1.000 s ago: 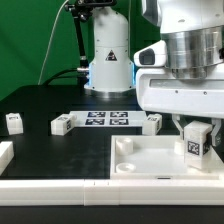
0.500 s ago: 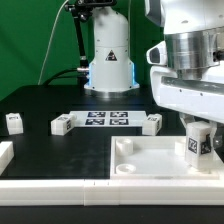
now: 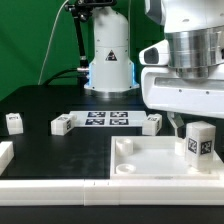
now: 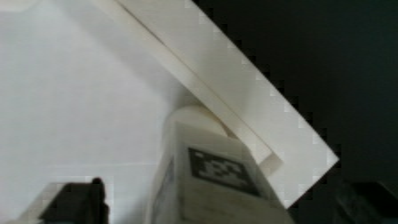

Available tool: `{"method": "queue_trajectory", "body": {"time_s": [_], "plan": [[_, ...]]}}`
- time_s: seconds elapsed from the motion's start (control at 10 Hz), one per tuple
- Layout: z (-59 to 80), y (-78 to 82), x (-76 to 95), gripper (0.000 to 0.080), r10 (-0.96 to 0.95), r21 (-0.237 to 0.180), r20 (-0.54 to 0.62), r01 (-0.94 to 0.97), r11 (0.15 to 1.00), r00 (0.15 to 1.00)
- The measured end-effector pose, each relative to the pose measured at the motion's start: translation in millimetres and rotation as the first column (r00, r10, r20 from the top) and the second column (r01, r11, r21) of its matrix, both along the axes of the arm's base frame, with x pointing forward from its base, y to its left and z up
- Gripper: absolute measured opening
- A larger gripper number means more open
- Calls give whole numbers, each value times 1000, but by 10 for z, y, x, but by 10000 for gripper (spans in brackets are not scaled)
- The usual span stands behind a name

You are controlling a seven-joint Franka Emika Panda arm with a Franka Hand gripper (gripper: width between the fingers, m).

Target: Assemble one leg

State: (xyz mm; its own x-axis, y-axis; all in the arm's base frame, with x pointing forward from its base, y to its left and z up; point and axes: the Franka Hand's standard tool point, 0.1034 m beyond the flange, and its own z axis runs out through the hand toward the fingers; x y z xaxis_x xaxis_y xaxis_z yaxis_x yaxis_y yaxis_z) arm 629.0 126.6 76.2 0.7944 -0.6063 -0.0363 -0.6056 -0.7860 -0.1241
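pincer [image 3: 196, 121] spread, 1 finger [image 4: 75, 200] just clear of the leg [image 3: 200, 143] | leg upright directly beneath pincer, in tray [image 3: 150, 166] corner by the rim | open tray floor beside pincer

- The leg [image 3: 199, 142] is showing white, its tag patterned in black and white.
- The tray [image 3: 150, 160] is gleaming white.
- The table [image 3: 40, 100] is looking black.
- The marker board [image 3: 108, 120] is showing white with black tags.
- The backdrop [image 3: 25, 40] is glowing green.
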Motion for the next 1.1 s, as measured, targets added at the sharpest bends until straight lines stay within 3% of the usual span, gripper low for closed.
{"method": "queue_trajectory", "body": {"time_s": [0.2,0.5,0.7,0.9,1.0,1.1], "plan": [[11,8,11,648,292,-41,-1,-292,956,956],[3,-2,21,649,512,-51,7,-511,858,859],[-15,-35,17,649,689,-75,19,-686,723,724],[-14,-57,31,649,734,-86,29,-730,678,678],[-14,-54,30,541,733,-86,29,-729,679,679],[-14,-55,30,541,733,-86,29,-729,679,679]]}}
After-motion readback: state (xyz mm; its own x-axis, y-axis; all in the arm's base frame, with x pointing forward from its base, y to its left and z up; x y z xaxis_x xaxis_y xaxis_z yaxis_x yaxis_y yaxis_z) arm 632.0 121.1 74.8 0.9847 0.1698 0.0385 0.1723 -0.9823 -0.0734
